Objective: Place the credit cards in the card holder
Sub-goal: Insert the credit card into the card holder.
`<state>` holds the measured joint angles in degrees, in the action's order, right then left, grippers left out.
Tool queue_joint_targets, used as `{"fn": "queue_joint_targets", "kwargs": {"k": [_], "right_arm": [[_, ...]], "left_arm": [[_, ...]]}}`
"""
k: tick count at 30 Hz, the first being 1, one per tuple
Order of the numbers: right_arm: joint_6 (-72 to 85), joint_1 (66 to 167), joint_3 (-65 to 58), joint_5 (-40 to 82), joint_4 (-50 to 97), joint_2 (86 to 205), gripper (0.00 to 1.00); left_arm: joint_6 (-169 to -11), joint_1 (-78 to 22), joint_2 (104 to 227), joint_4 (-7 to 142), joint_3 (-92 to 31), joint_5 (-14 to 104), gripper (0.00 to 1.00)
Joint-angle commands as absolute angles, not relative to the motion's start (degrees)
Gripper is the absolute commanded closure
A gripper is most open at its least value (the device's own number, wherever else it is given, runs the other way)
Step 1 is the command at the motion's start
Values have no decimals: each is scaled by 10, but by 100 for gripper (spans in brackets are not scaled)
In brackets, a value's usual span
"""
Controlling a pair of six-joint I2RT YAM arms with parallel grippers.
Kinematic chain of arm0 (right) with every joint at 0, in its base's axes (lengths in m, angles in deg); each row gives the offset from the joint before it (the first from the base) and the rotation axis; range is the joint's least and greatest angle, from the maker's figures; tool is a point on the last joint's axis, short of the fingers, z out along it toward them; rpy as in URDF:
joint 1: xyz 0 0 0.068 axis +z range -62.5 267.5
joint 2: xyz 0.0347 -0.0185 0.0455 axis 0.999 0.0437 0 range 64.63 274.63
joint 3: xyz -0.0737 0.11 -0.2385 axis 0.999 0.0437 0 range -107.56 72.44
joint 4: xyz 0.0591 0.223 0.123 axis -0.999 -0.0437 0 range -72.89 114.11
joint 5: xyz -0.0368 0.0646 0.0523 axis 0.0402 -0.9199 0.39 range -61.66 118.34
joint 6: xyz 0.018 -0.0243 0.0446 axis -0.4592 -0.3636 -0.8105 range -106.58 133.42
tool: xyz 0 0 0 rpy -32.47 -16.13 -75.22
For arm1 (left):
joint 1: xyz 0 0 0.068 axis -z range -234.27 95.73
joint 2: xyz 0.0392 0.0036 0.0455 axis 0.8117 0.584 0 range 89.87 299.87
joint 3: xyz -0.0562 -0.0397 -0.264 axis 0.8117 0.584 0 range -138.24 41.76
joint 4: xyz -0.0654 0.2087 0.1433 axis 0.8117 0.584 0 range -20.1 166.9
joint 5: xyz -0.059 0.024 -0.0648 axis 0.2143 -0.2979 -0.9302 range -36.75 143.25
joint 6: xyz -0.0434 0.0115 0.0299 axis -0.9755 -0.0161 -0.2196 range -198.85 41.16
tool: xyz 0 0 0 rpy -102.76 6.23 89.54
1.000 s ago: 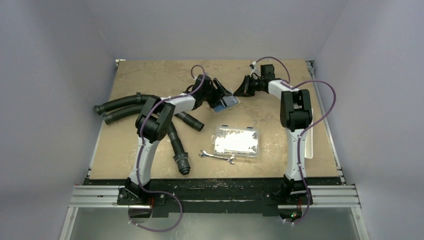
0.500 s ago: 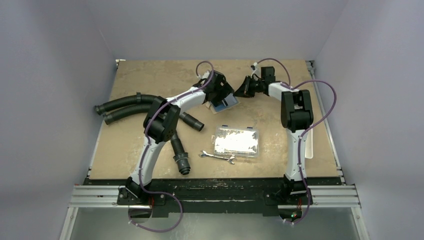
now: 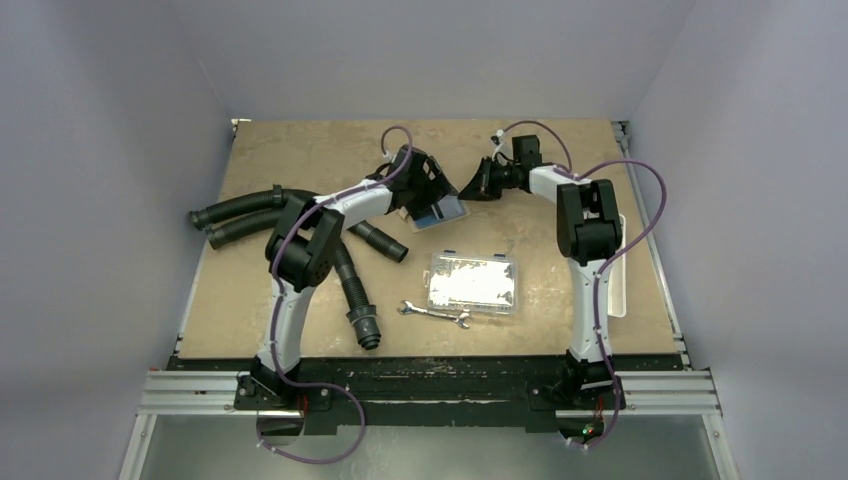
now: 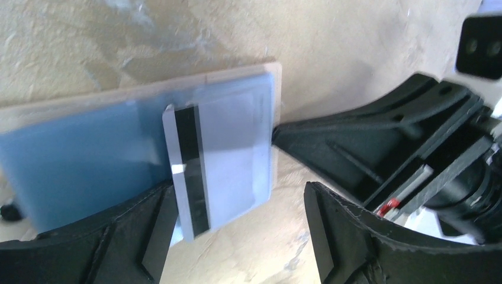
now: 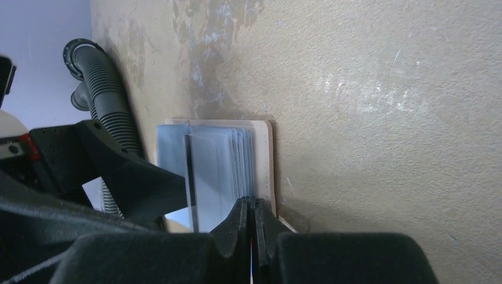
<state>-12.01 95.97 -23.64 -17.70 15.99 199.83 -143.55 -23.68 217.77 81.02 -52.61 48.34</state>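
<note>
- My left gripper (image 4: 237, 198) is standing wide open, empty.
- The credit card (image 4: 222, 160) is lying mid-frame between its jaws, poking down past the card holder (image 4: 77, 151).
- My right gripper (image 5: 251, 204) is sitting shut beside it.

No legible text, brand, number or sign in any view. Credit card (image 4: 228, 157): dark stripe only, no print readable. Card holder (image 4: 83, 154) and clear box (image 3: 472, 283): any markings too blurred or small to read.
</note>
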Motion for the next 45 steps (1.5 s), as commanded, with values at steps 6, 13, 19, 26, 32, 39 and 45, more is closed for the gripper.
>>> {"fn": "queue_joint_targets", "kwargs": {"k": [6,13,19,26,32,39,45], "right_arm": [[-100,960,-248,-162,137,1997,100],[-99,960,-249,-162,135,1997,100],[-95,966,-254,-163,128,2000,100],[-100,977,-258,-196,135,2010,100],[-110,979,-246,-211,151,2004,100],[-109,980,-242,-209,152,1999,100],[-108,980,-243,-198,148,2002,100]], "left_arm": [[-1298,-239,2125,852,-486,529,15],[-1292,-242,2130,858,-479,521,13],[-1263,-230,2160,870,-528,528,13],[-1227,-204,2211,890,-622,517,12],[-1228,-202,2228,854,-635,456,11],[-1329,-210,2199,872,-621,449,11],[-1335,-210,2174,1001,-638,538,9]]}}
